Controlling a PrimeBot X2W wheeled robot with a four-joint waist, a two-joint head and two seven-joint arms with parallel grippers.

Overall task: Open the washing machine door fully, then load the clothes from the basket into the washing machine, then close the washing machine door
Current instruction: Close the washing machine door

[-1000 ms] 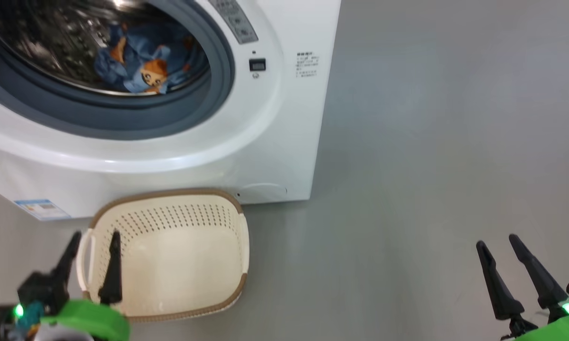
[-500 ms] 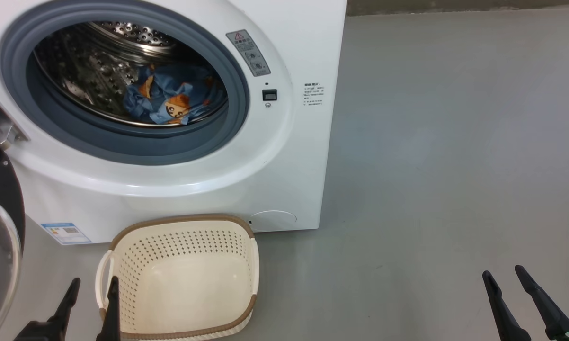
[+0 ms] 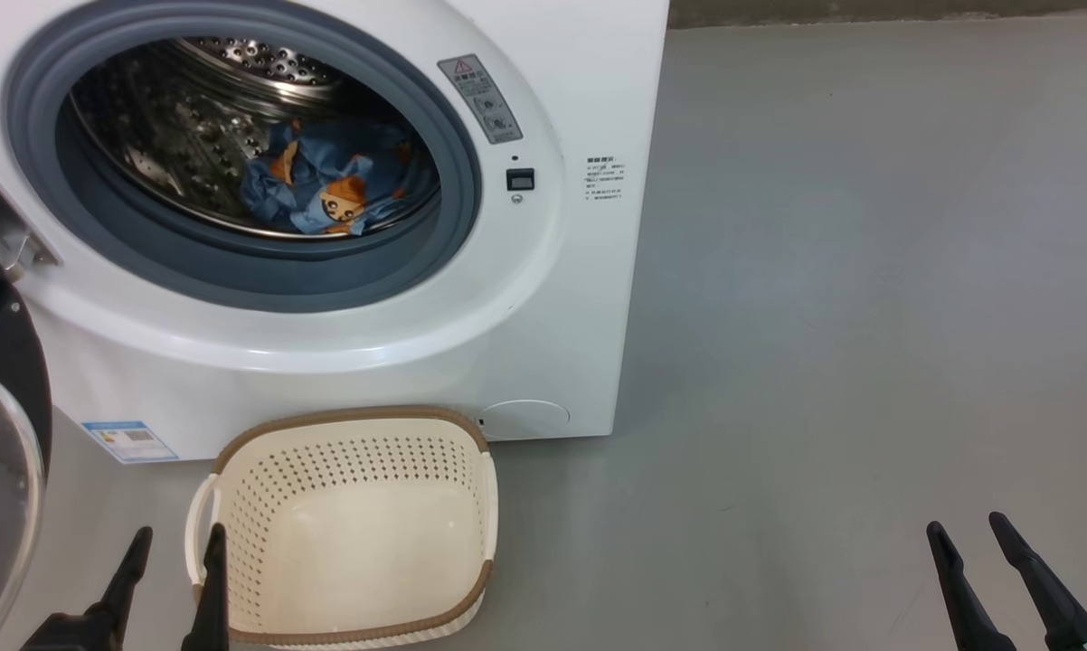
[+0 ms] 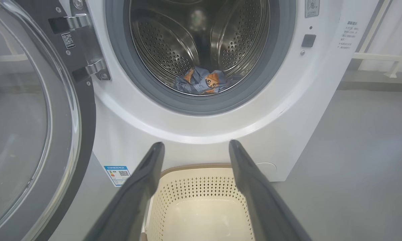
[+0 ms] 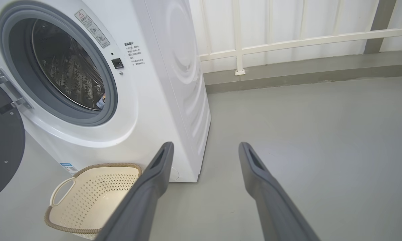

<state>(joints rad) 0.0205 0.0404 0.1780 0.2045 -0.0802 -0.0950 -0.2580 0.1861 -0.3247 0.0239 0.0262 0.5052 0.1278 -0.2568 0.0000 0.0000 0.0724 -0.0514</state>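
The white washing machine (image 3: 562, 307) stands with its door (image 3: 1, 470) swung wide open to the left. The blue bear-print clothes (image 3: 326, 190) lie at the bottom of the steel drum, also as clothes (image 4: 201, 80) in the left wrist view. In front of the machine the cream basket (image 3: 354, 533) sits on the floor with nothing in it. My left gripper (image 3: 177, 538) is open, over the basket's left handle, holding nothing. Far off to the right over bare floor, my right gripper (image 3: 968, 529) is open too.
Grey floor (image 3: 869, 316) spreads to the right of the machine. A white railing and a low kerb (image 5: 288, 73) run behind it. The open door (image 4: 37, 134) juts out on the left, hinged at two metal brackets.
The head camera has tilted up, so more of the drum and door shows and both grippers sit lower in view. The clothes, basket and door have not moved.
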